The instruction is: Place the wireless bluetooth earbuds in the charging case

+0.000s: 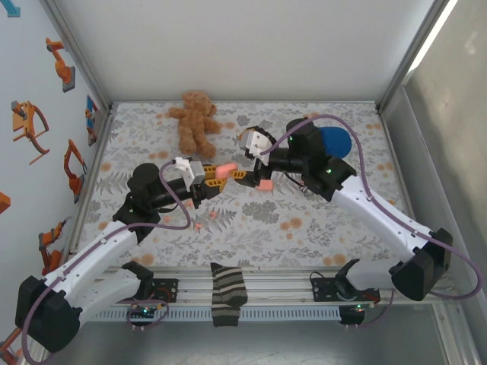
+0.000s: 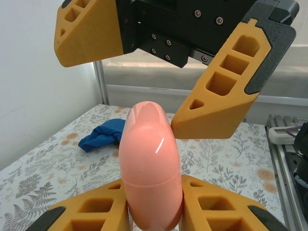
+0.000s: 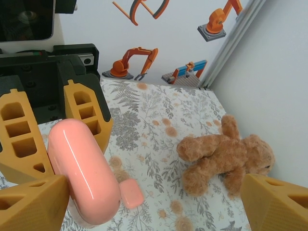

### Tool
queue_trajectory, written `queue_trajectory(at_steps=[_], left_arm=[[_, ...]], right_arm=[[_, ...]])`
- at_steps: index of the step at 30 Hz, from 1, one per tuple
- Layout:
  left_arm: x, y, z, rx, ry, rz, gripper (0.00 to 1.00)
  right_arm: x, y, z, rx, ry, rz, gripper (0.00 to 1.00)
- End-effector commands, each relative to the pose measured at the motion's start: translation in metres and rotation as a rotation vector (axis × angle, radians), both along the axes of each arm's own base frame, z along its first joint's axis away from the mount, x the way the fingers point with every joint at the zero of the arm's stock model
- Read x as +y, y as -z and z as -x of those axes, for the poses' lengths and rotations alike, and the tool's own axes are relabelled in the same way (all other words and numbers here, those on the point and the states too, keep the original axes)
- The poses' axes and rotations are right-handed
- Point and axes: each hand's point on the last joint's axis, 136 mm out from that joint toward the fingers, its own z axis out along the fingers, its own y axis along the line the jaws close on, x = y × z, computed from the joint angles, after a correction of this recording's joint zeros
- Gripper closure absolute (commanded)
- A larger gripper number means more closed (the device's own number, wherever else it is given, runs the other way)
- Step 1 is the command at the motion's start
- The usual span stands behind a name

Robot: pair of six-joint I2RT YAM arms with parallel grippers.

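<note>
Above floral bench [image 1: 319,209] centre, left tool [image 2: 154,211] grips salmon-pink oval plastic case [image 2: 150,154]; right tool [image 3: 155,192] wide, facing; brown plush teddy [image 1: 194,118], crumpled blue cloth [image 2: 103,134] behind.

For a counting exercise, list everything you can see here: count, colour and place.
case: one, pink, in the left gripper
piece: one, pink, on the table right of the case
earbuds: two tiny bits, pink, on the table near the left arm
teddy: one, brown, far side
cloth: one, blue, far right
sock: one, striped, near edge between the bases
table: one, floral
left gripper: orange, shut on the case
right gripper: orange, open, facing the case
</note>
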Motion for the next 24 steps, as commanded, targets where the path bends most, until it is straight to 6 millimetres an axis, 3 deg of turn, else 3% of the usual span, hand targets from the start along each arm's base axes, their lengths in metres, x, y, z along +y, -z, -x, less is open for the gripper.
queue_trajectory(at_steps=[1, 14, 24], left_arm=[[-0.003, -0.014, 0.019, -0.055, 0.088, 0.011, 0.72], [-0.002, -0.014, 0.018, -0.053, 0.072, 0.012, 0.72], [0.014, -0.004, 0.004, -0.016, -0.082, 0.022, 0.72]], right_arm=[[-0.001, -0.029, -0.015, -0.087, 0.063, -0.040, 0.10], [-0.002, -0.038, -0.010, -0.095, 0.048, -0.049, 0.10], [-0.029, -0.067, 0.003, -0.085, 0.142, -0.132, 0.08]])
